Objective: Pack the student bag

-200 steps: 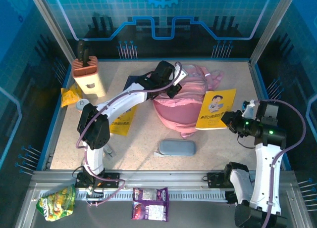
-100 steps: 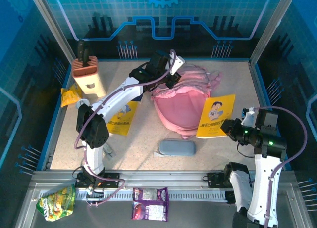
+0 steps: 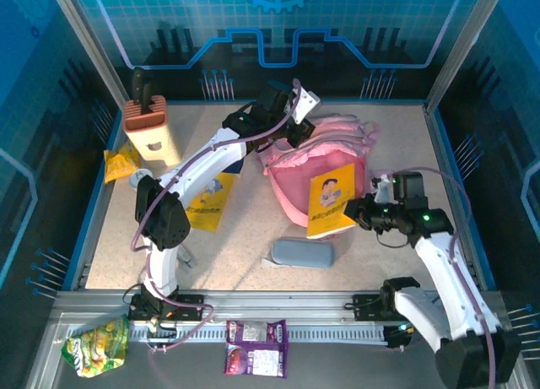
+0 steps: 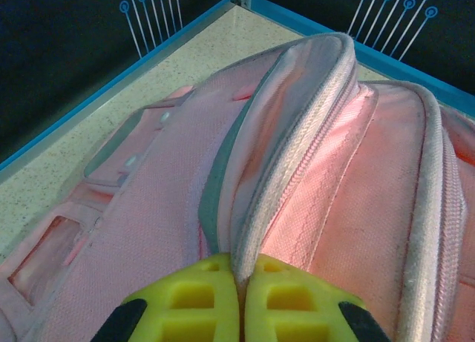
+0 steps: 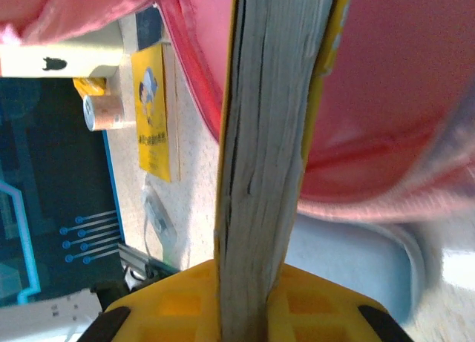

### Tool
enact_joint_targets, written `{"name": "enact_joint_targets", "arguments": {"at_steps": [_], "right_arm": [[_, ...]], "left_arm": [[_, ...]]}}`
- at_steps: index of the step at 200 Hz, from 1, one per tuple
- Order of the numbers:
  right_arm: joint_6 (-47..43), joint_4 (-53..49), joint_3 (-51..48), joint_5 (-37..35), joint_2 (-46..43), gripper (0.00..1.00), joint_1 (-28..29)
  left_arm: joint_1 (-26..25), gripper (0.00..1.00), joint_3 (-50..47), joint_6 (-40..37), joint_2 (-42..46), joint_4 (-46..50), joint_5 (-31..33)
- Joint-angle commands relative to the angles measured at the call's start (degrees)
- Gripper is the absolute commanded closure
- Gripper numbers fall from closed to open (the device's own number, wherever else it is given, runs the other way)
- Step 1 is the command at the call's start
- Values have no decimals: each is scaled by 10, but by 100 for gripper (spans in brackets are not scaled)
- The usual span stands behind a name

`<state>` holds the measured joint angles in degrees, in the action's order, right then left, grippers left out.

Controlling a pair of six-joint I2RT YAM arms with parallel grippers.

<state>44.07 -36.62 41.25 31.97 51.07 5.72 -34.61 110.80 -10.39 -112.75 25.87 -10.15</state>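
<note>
My student bag (image 3: 291,182), a big soft pink backpack with pale grey-white zip trim, lies slumped on the speckled table (image 3: 245,237) at its far middle, one zip-edged fold of its top standing up, pinched between the closed yellow fingers of my left gripper (image 4: 239,283).

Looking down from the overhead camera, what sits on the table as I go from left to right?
From the left: tan holder → yellow booklet lying flat → grey pencil case → right hand gripping a second booklet. The pink bag overlaps the last two, so it is left out.
</note>
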Motion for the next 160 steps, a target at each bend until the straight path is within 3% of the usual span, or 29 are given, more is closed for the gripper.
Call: {"name": "enact_joint_targets", "arguments": {"at_steps": [1, 65, 99, 117, 133, 150, 160], "right_arm": [[38, 244, -22, 15, 46, 86, 9], [23, 536, -34, 13, 228, 82, 19], [6, 592, -15, 24, 341, 78, 6], [-5, 587, 1, 1, 389, 69, 5], [3, 602, 0, 1, 418, 50, -4], [5, 602, -14, -1, 409, 41, -20], [-11, 545, -14, -23, 384, 36, -22]], "left_arm": [[9, 100, 38, 2, 9, -71, -43], [17, 100, 49, -25, -14, -82, -112], [23, 100, 45, -40, -16, -76, -139], [27, 100, 40, -44, -16, -80, -143], [30, 100, 36, -46, -17, -79, -144], [33, 100, 31, -49, -17, -77, -138], [36, 100, 29, -49, -18, -75, -135]]}}
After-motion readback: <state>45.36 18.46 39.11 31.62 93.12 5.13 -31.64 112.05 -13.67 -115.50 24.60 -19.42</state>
